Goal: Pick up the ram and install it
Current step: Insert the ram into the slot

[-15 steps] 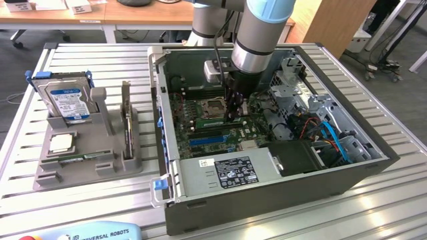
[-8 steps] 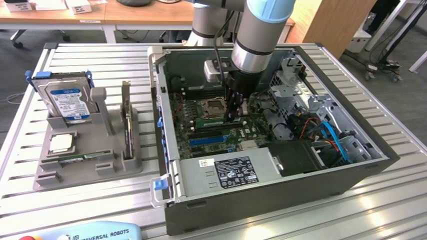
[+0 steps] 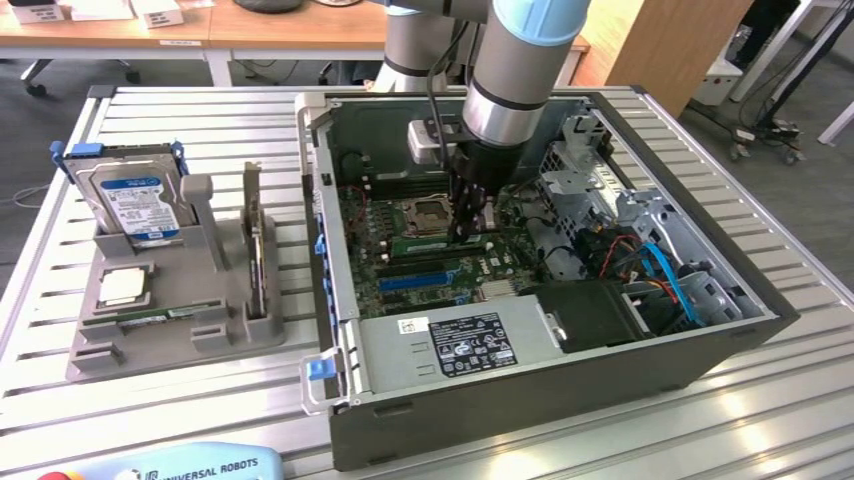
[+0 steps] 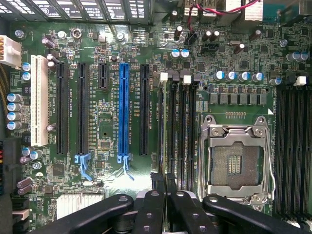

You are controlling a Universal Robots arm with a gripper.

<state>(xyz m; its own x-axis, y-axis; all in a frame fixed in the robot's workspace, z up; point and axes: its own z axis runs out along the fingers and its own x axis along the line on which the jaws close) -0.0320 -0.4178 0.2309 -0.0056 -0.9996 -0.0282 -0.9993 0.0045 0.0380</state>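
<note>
Wrist view has the ram [image 4: 163,168] edge-on: a thin dark strip pinched between the tips of the gripper [image 4: 163,190], whose black fingers [image 4: 148,209] are closed on it. The ram hangs over the row of memory slots [image 4: 181,126] just beside the processor socket [image 4: 237,158], in line with the slot of that row farthest from the socket. Whether it is pressed home I cannot tell. Beyond those slots, away from the socket, is a long blue slot [image 4: 124,112] with black slots on either side of it. Farther off is a white slot [image 4: 39,100].

In the exterior view the arm [image 3: 527,70] comes straight down into the open computer case [image 3: 534,400]. The gripper is just beside the socket, on the exterior view's right of it. A silver power supply [image 3: 454,345] with a white label lies near the socket, toward the lower edge of that view. Blue cables [image 3: 667,280] run well to the exterior view's right of the socket.

Well apart from the socket, outside the case on the exterior view's left, is a grey holder [image 3: 174,330]. It carries a hard drive [image 3: 134,200] with a blue label, standing upright, a small square silver chip [image 3: 120,287] lying flat, and a card [image 3: 251,240] on edge. Case and holder both rest on a slatted metal table [image 3: 747,420].
</note>
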